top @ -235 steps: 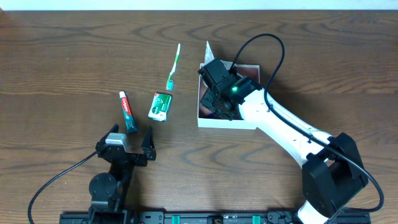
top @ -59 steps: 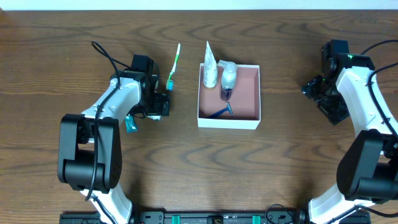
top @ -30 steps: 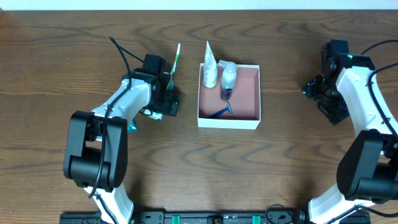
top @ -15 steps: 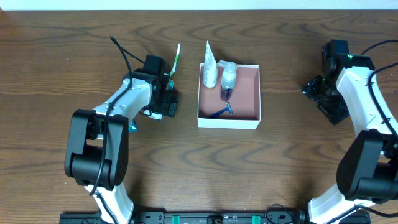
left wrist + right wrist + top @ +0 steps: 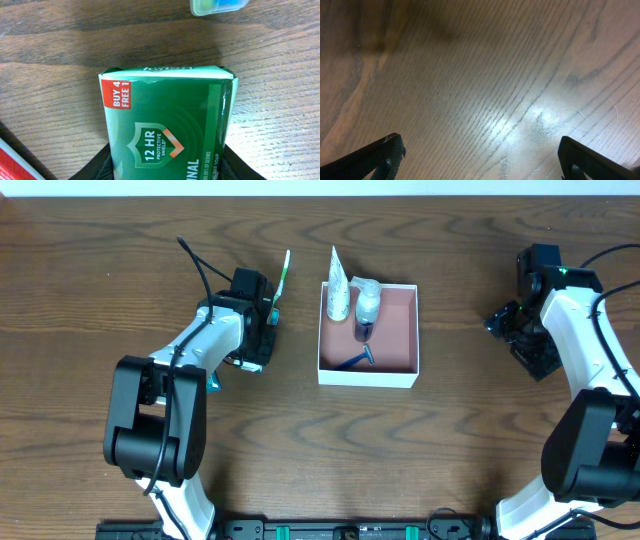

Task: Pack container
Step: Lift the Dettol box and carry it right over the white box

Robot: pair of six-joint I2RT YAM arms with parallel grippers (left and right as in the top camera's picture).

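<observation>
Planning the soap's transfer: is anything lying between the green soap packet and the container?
Nothing visible: bare table separates the soap packet from the container. The toothbrush lies farther back, beside that path.

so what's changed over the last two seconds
The left gripper shifted toward the container and closed its jaws onto the green soap packet. The right gripper stayed open, off to the right side; the container and its contents did not move.
</observation>
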